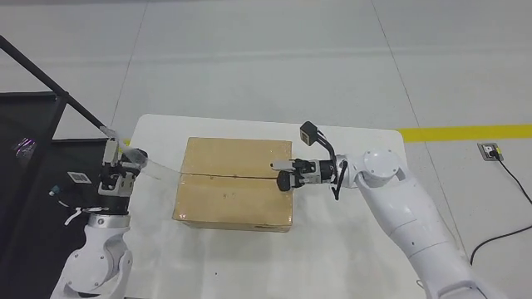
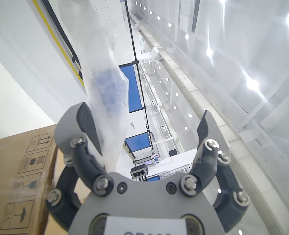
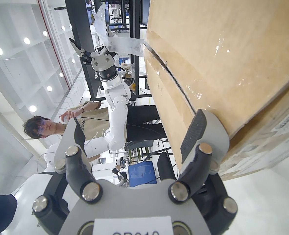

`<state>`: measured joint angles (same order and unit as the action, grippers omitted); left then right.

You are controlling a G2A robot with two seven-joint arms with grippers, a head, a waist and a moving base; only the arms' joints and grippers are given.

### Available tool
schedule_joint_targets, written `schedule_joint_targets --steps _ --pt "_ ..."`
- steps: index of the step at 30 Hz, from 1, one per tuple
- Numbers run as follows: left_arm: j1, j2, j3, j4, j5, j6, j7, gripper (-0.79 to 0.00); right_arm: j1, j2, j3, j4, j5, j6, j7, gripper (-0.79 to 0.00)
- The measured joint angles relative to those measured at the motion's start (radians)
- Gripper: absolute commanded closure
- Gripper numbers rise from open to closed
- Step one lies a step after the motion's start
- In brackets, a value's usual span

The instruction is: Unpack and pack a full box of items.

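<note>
Nearest, the right gripper (image 3: 137, 117) has its jaws open, one jaw pressed on the box (image 1: 237, 187) top, presumably steadying it. The left gripper (image 2: 143, 110) jaws are also open; a tape strip (image 2: 102, 79) from the seam clings to one jaw. The box sits mid-worktop (image 1: 332, 241), flaps down.

Box (image 1: 235, 181) fills table (image 1: 249, 270) centre, tape strip (image 2: 100, 79) crosses left gap, flaps down

**Obscured and indeterminate items**

Box (image 1: 235, 184): flaps shut, contents hidden; cropped at the edge in both wrist views. Clear tape strip (image 2: 102, 74): blurred up close; whether it sticks to a finger of the left gripper (image 2: 144, 110) cannot be told.
</note>
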<state>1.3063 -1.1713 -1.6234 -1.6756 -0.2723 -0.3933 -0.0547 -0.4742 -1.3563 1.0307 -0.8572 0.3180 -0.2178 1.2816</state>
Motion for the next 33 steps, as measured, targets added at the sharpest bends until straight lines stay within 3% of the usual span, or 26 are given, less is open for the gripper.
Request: schedule_joint_targets --steps 8,33 --pt "0.0 -0.007 0.029 -0.038 0.055 -0.001 -0.001 -0.785 -0.038 0.019 0.033 -0.057 -0.004 0.005 -0.009 -0.785" --pt "-0.045 -0.036 0.18 -0.014 0.211 0.015 0.009 -0.785 -0.119 0.067 0.108 -0.171 0.001 0.012 -0.012 -0.785"
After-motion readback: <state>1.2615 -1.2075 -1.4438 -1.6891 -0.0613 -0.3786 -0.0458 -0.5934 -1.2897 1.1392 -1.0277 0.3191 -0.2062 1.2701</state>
